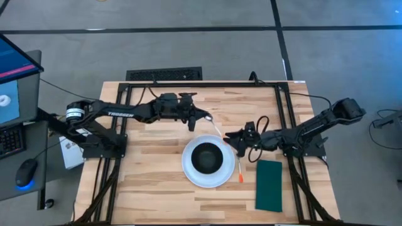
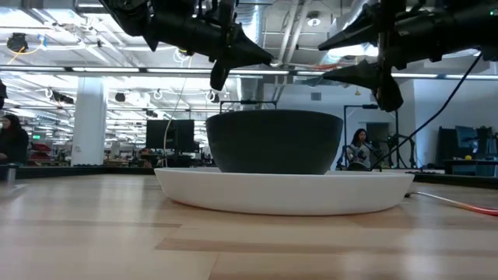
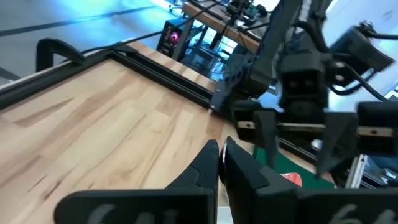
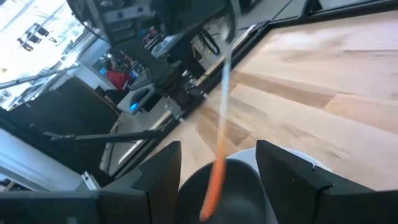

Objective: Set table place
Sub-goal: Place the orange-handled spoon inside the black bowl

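A small black bowl (image 1: 207, 157) sits in the large white plate (image 1: 188, 171) at the table's middle. A metal utensil with an orange handle end (image 1: 241, 171) lies on the table just right of the plate. The dark green napkin (image 1: 269, 185) lies flat to its right. My left gripper (image 1: 201, 118) is shut on a second orange-ended utensil (image 4: 221, 124), above the plate's far edge; spoon or fork, I cannot tell. My right gripper (image 1: 233, 139) is open at the plate's far right. In its wrist view its fingers stand on either side of that utensil, apart from it. My left gripper pinches the utensil near its metal end (image 1: 210, 118) between its two shut fingers. The utensil is lifted clear of the table. It slants down toward my right gripper, with its orange handle end (image 4: 211, 186) lowest, above the plate's far right rim.
A black frame (image 1: 188, 85) runs round the table's far and side edges. Bare wood lies left of the plate and along the near edge (image 1: 151, 201). A monitor, keyboard and mouse (image 1: 25, 172) stand off the table's left side. People show in the room beyond (image 2: 359, 148).
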Robot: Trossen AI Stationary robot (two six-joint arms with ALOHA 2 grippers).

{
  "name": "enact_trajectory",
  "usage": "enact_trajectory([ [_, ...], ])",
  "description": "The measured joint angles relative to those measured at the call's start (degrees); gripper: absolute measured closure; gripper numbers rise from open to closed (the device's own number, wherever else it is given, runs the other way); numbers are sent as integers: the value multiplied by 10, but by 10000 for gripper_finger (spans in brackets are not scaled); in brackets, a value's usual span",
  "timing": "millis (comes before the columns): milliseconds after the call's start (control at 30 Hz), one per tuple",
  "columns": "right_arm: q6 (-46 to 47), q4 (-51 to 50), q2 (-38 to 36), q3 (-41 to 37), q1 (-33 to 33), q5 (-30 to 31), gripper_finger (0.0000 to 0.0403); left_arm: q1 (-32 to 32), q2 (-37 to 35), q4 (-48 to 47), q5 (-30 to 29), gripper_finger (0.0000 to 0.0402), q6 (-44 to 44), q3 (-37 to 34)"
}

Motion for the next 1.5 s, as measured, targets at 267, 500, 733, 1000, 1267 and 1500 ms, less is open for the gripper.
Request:
enact_trajectory([
  [267,11,-1,0,0,3,-1,186,6,0,13,6,401,-3,0],
  [500,10,-2,0,0,3,-1,256,7,0,16,5,401,-3,0],
  [733,8,-5,0,0,3,-1,336,7,0,17,4,401,-2,0],
  [1000,12,-26,0,-1,3,6,373,6,-3,24,16,386,0,0],
  [1267,7,-25,0,0,3,2,376,3,-1,36,23,352,38,0],
  [1500,7,-28,0,0,3,1,376,5,0,37,32,345,59,0],
])
